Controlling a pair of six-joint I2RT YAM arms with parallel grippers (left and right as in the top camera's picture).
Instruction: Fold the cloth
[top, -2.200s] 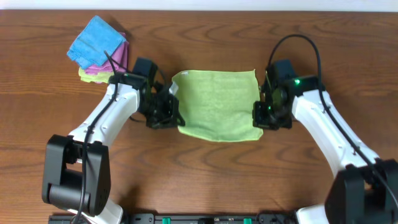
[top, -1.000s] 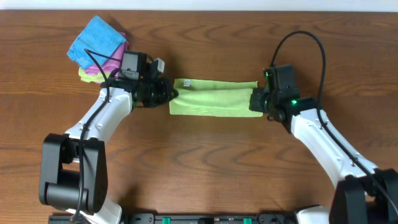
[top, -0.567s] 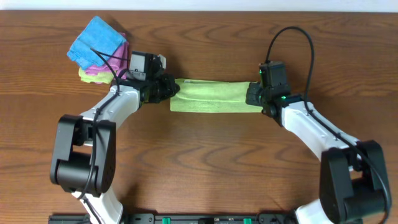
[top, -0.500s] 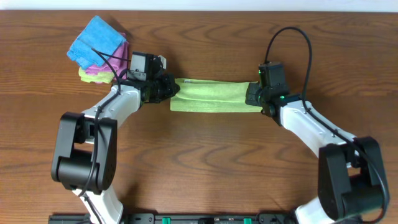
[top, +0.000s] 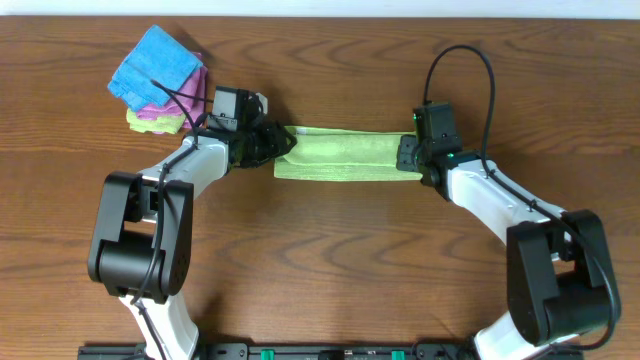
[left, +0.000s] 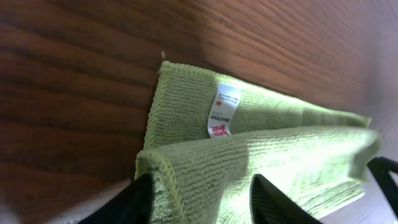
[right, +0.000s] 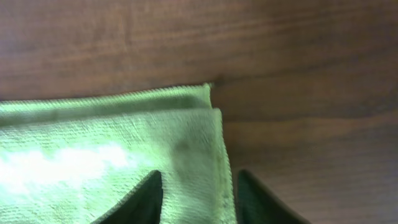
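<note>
The green cloth (top: 345, 155) lies folded into a long narrow strip across the middle of the table. My left gripper (top: 278, 148) is at the strip's left end and my right gripper (top: 405, 155) at its right end. In the left wrist view the top layer of the cloth (left: 261, 155) lies between the spread jaws of the left gripper (left: 202, 200), which is open, with a white label (left: 222, 112) showing on the lower layer. The right gripper (right: 198, 200) is open too, its jaws straddling the cloth's (right: 112, 155) right corner.
A stack of folded cloths (top: 158, 75), blue on top of pink and yellow, sits at the back left, just beyond the left arm. A black cable (top: 470, 60) loops above the right arm. The table's far edge (top: 320, 12) is close behind.
The cloth's near edge was carried over to its far edge, making a narrow strip. Both grippers, shut on the cloth a moment ago, have now opened and let it go.
</note>
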